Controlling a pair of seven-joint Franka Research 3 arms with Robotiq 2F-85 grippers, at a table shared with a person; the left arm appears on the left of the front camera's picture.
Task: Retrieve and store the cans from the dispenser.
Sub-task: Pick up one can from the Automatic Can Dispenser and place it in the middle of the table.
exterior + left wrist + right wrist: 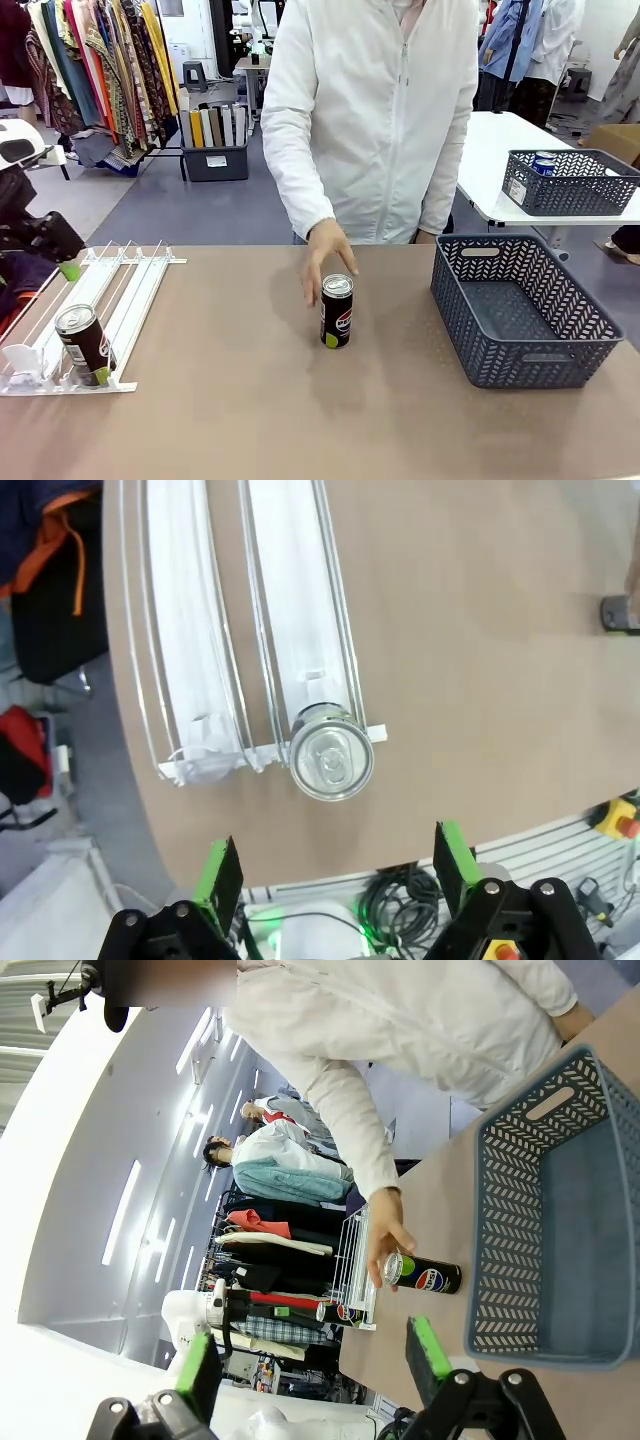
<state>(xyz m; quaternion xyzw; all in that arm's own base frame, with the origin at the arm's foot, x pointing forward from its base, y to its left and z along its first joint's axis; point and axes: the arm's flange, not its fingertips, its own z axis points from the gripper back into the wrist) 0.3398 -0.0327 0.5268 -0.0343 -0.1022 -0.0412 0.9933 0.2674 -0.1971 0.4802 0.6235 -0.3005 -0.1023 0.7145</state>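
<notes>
A black can (336,312) with a round logo and green patch stands upright mid-table. The person's hand (324,264) is right at its top; I cannot tell if it touches. A second black can (83,345) stands at the low near end of the white dispenser (120,300) on the table's left. In the left wrist view I look down on that can's silver top (330,760), with my left gripper (335,870) open above and short of it. My right gripper (312,1360) is open and holds nothing, well away from the mid-table can (425,1275).
A dark grey lattice basket (470,300) sits empty on the table's right. On a white table behind it, a smaller basket (570,190) holds blue cans. The person stands at the far edge, centre. Apart from the mid-table can, bare tabletop lies between dispenser and basket.
</notes>
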